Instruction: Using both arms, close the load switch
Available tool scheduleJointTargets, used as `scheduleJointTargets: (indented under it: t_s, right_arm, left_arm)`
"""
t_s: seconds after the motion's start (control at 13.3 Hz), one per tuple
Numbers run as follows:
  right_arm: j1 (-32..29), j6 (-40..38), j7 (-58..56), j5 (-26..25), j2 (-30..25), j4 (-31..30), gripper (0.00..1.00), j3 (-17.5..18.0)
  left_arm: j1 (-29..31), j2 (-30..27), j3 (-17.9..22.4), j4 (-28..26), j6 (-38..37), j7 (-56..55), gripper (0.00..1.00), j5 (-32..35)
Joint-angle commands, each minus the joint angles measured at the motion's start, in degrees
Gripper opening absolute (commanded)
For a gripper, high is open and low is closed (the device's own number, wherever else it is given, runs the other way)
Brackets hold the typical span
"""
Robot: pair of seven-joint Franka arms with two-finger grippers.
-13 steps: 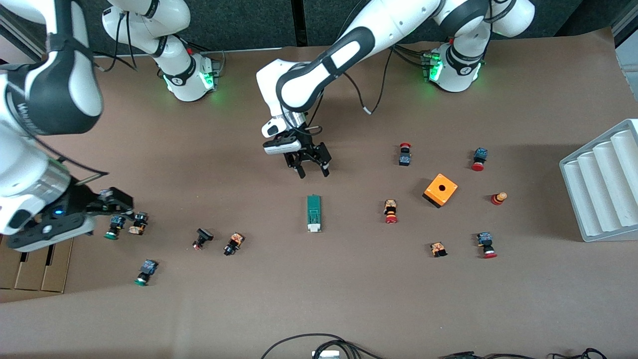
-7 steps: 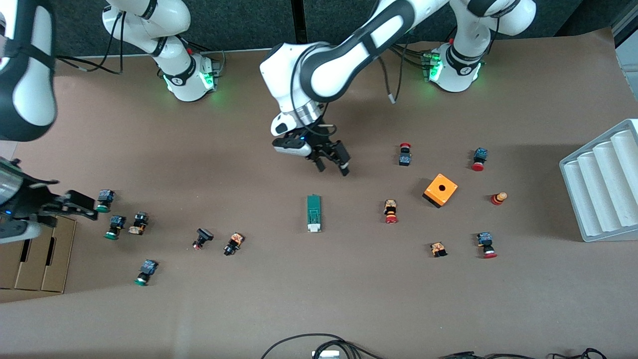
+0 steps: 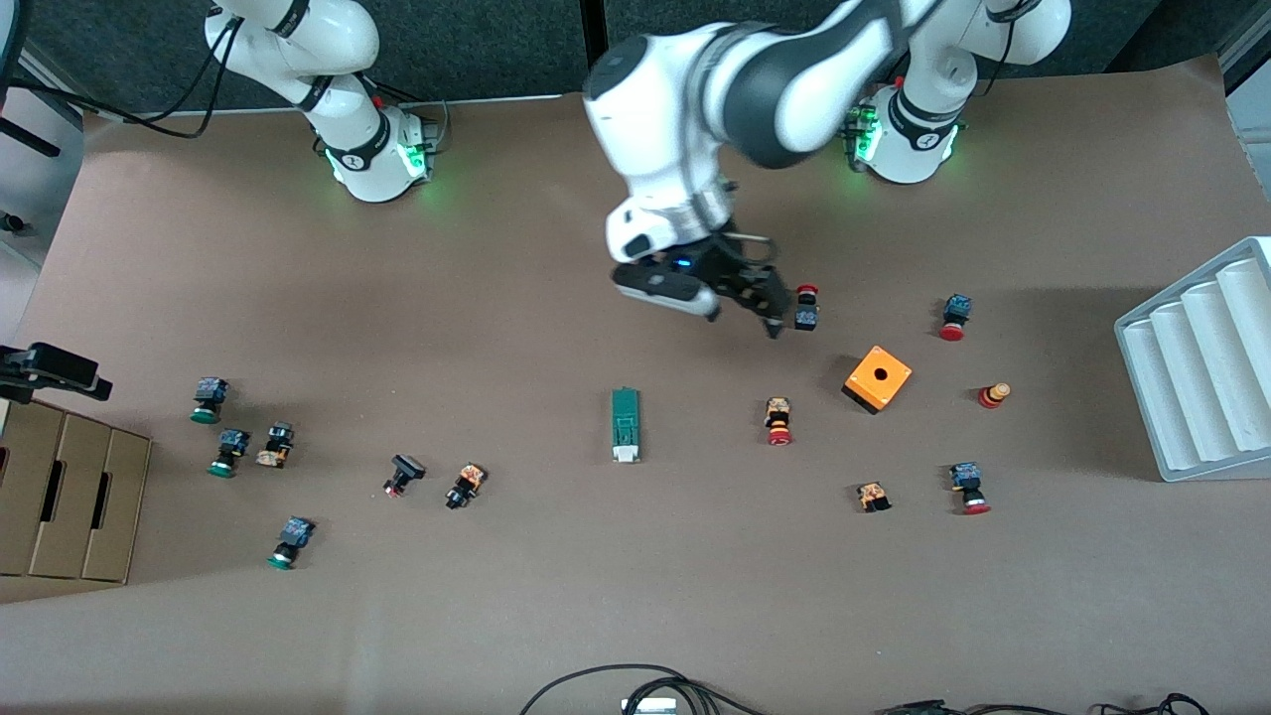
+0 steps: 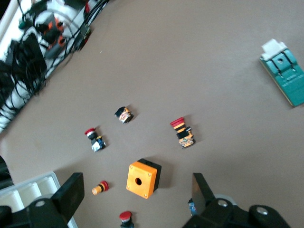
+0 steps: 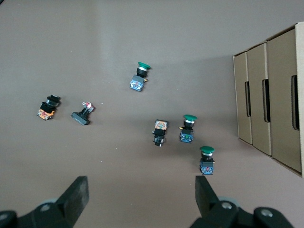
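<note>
Table: wide bare paper is noted around the load switch, which lies untouched mid-table, white slider end toward the front camera.

Grey ribbed tray and cardboard boxes: these bound the two table ends.

Left gripper: it is held aloft over the paper beside a red-capped button, fingers spread wide, nothing held.

Right gripper: it is seen with fingers apart over the green-capped buttons, empty.

Risk: the light switch is judged likely to skid if pushed by one arm unbraced. Nearby buttons could be swept by a low approach.
</note>
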Motion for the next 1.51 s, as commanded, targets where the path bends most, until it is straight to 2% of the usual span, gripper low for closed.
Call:
scheduleJointTargets:
  t_s: [0.0,0.23,0.53,0.68,0.83,0.98,1.13,1.28,1.43]
  right_arm:
    - [0.68,-0.75,1.18,0.29,0.61,-0.19,1.0,0.7]
    - [1.81,-0.75,5.19,-0.06,0.44,-0.62,1.0,1.31]
    - [-1.68,-0.49,8.38,-0.5,-2.37,-2.65,1.0,7.36]
    - [-1.43,0.3,12.4,-0.59,-3.08,-3.0,1.0,8.08]
    - [-1.52,4.24,14.45,-0.77,-7.45,-8.5,1.0,7.91]
    - [-1.52,4.52,13.49,-0.77,-8.18,-9.24,1.0,7.38]
    - [0.4,4.17,12.51,-0.77,-8.0,-9.24,1.0,7.38]
    - [2.86,4.17,12.95,-3.12,-6.34,-8.72,1.0,7.38]
    - [4.28,4.17,14.79,-4.81,-6.16,-8.8,1.0,7.38]
  left_arm:
    - [8.32,-3.18,-0.66,1.45,-1.46,4.99,1.0,-7.85]
    - [16.76,-5.55,-0.57,1.9,-2.43,16.68,1.0,-12.78]
    - [27.39,-7.31,-0.48,1.9,-4.53,16.98,1.0,-19.04]
    - [31.44,-7.32,-0.48,2.51,-5.51,16.71,1.0,-19.22]
    - [32.6,-7.05,-0.4,3.3,-5.77,16.62,1.0,-19.13]
    - [32.69,-6.7,3.1,3.74,-6.21,17.4,1.0,-19.74]
    - [31.73,-10.28,8.1,1.83,-4.46,18.55,1.0,-26.56]
    - [31.72,-15.37,11.46,-4.92,0.18,19.17,1.0,-30.89]
    - [29.54,-20.39,15.58,-11.69,1.17,22.75,1.0,-30.03]
